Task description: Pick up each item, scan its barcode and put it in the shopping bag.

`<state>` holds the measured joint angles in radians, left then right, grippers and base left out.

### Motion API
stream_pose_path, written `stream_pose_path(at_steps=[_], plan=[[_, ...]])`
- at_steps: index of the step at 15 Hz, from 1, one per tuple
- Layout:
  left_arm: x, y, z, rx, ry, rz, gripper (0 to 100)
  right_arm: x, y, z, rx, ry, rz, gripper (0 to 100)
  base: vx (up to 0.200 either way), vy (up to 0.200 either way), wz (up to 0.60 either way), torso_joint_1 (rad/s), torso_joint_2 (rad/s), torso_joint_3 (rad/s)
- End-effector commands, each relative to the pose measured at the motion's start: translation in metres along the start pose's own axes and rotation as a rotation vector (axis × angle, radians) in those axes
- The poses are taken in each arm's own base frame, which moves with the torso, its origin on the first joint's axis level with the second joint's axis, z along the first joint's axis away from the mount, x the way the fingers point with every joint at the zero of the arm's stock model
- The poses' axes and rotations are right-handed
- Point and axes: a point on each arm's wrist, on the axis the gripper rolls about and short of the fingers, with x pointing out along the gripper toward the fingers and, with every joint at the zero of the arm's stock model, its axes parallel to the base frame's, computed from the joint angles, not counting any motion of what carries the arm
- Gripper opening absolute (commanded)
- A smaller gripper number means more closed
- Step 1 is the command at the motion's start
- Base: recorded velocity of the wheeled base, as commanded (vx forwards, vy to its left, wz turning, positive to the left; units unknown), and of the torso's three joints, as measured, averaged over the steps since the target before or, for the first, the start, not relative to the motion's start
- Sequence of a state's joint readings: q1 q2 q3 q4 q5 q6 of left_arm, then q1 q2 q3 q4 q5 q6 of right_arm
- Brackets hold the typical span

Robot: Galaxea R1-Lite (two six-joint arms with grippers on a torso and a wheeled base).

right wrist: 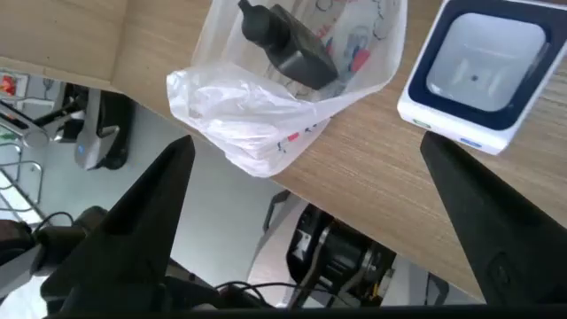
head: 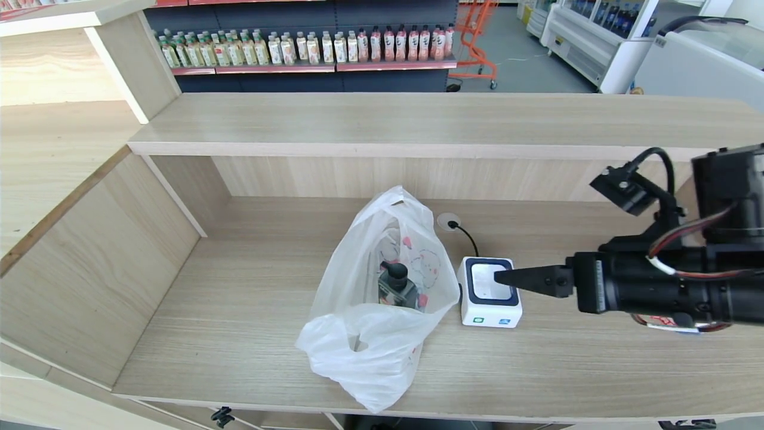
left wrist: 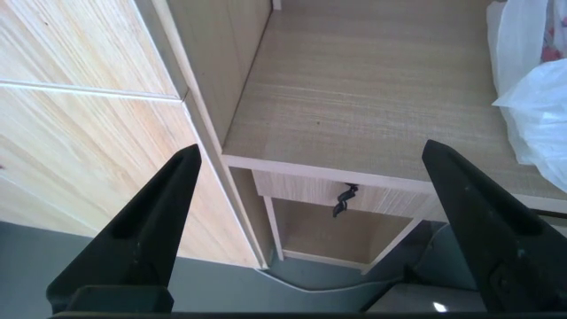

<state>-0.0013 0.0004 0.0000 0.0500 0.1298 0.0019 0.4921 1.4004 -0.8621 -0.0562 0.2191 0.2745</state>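
Bright, even light; soft shadows; sharp.

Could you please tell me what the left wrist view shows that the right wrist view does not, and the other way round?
The left wrist view adds the front corner of the counter, a black latch on the panel below its edge, and the pale wooden side panel next to it. The right wrist view adds the white scanner sitting on the counter, and the dark pump bottle inside the shopping bag. Shared by both are the shopping bag and the counter it rests on.
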Motion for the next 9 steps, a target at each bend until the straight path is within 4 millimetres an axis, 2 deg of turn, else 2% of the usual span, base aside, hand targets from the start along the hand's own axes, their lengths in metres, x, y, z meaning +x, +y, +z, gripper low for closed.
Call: stream_pose_path(at_steps=[1, 4, 7, 9], plan=[[0.000, 0.000, 0.000, -0.001, -0.001, 0.000, 100, -0.043, 0.006, -0.002, -0.023, -0.097, -0.006, 100, 0.000, 0.000, 0.00, 0.000, 0.00, 0.000], [0.000, 0.000, 0.000, 0.001, 0.002, 0.000, 100, -0.046, 0.002, -0.006, -0.016, -0.096, -0.024, 100, 0.000, 0.000, 0.00, 0.000, 0.00, 0.000], [0.000, 0.000, 0.000, 0.001, 0.000, 0.000, 100, -0.049, -0.005, -0.010, 0.001, -0.097, -0.055, 100, -0.200, 0.000, 0.00, 0.002, 0.00, 0.002], [0.000, 0.000, 0.000, 0.001, 0.002, 0.000, 100, -0.052, -0.008, -0.011, 0.009, -0.104, -0.075, 100, 0.000, 0.000, 0.00, 0.000, 0.00, 0.000]])
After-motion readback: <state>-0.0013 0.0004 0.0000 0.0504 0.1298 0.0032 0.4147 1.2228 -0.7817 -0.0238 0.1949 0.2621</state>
